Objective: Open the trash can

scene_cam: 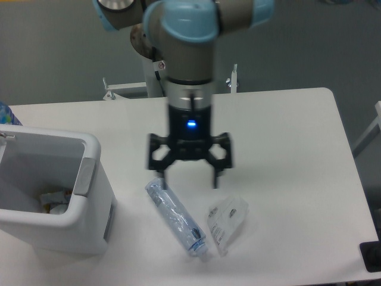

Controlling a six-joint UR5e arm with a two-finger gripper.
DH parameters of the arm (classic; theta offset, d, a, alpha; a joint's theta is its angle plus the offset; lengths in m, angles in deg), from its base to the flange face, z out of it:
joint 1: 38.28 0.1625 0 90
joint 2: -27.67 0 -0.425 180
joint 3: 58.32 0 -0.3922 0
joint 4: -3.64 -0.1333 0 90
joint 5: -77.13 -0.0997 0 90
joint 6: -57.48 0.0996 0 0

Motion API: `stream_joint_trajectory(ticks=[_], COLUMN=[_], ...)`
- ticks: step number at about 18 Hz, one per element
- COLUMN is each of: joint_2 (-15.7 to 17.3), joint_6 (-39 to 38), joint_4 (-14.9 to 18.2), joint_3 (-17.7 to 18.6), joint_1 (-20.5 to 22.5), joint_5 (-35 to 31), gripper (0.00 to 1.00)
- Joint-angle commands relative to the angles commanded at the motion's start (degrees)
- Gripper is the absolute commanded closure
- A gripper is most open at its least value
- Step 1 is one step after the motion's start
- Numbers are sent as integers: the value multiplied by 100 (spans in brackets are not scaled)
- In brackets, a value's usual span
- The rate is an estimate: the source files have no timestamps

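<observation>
My claw (189,176): spread wide and empty, fingers pointing down, hanging above the table (286,137) and touching nothing; a blue light glows on my wrist.
Trash can (50,190): well off to one side of my claw, at the table's edge, its top open so the inside shows, with bits of rubbish at the bottom; grey push tab (83,177) on the rim facing my claw.
Open room: bare tabletop stretches on the side away from the trash can, out to the rounded far corner.
Below my claw: a clear plastic bottle (175,217) lying on its side, slanted.
Beside the bottle: a crumpled clear plastic wrapper (227,220), just apart from it.
</observation>
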Motion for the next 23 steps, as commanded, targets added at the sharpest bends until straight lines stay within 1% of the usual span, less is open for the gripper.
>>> stream_joint_trajectory(ticks=[3,6,10,12,14,15,20,23], joint_2=[-175,-334,-413,-510,-571,-615,-607,-633], joint_6=[783,1408,1874,2059,2121,2165,2972,3307], joint_4=[9,17,35,26,35,70,114,114], joint_3=[176,282,352,457,467,449,554,563], joint_1=[475,818,1038,1083,1066,1057,978,881], joint_5=[-9,-9,-9,-105,-595,-737,-800,-1062], gripper=[0,0,0,0,0,0,0,0])
